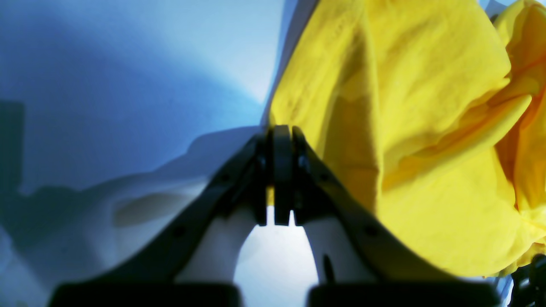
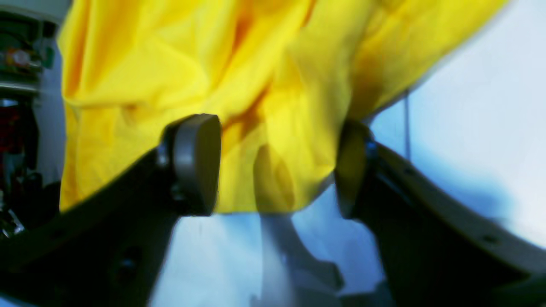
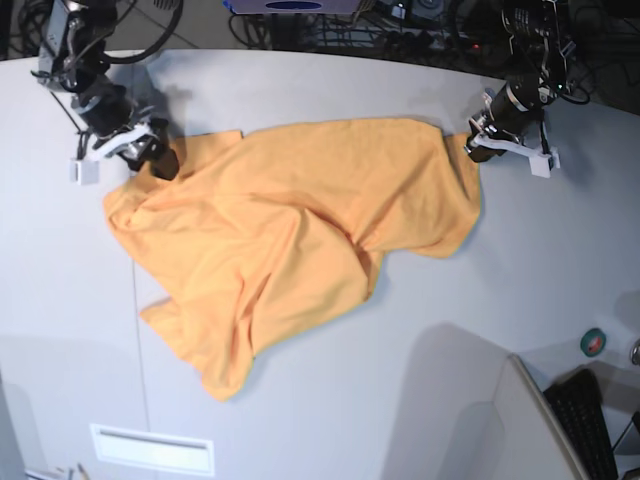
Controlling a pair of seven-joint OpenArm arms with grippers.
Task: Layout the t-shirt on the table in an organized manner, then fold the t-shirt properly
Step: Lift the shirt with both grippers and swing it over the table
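honestly the shirt (image 3: 290,235) is light floppy cotton sprawled rumpled on the table (image 3: 420,400), left gripper (image 1: 281,132) pinched together at its edge, right gripper (image 2: 277,166) gaping around a fold, so hems probably grab best.

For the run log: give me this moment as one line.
stage: spreading | t-shirt: rumpled on table | left gripper: shut on t-shirt edge | right gripper: open, astride cloth
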